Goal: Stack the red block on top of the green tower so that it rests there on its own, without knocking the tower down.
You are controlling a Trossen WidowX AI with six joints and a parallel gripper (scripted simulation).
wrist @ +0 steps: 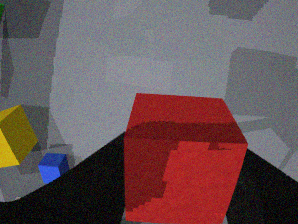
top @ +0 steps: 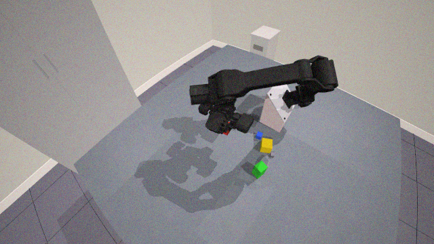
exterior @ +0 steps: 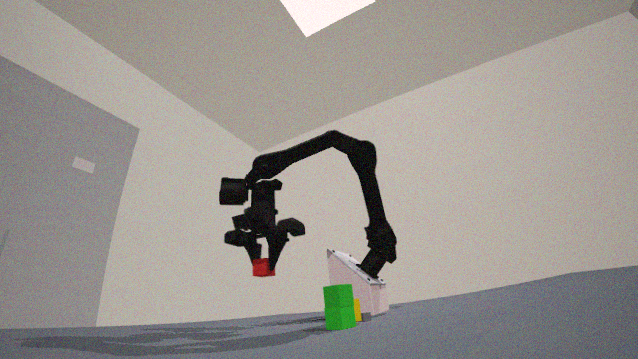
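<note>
Black parallel-jaw gripper clamps small red cube, airborne, well left of two-block green tower. Risk: low or off-centre approach clips tower, toppling it.

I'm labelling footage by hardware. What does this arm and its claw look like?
The arm is matte black throughout, built of rounded, chunky links with a boxy block at the wrist. The claw is black too, with two tapering fingers. No cables or markings show.
</note>
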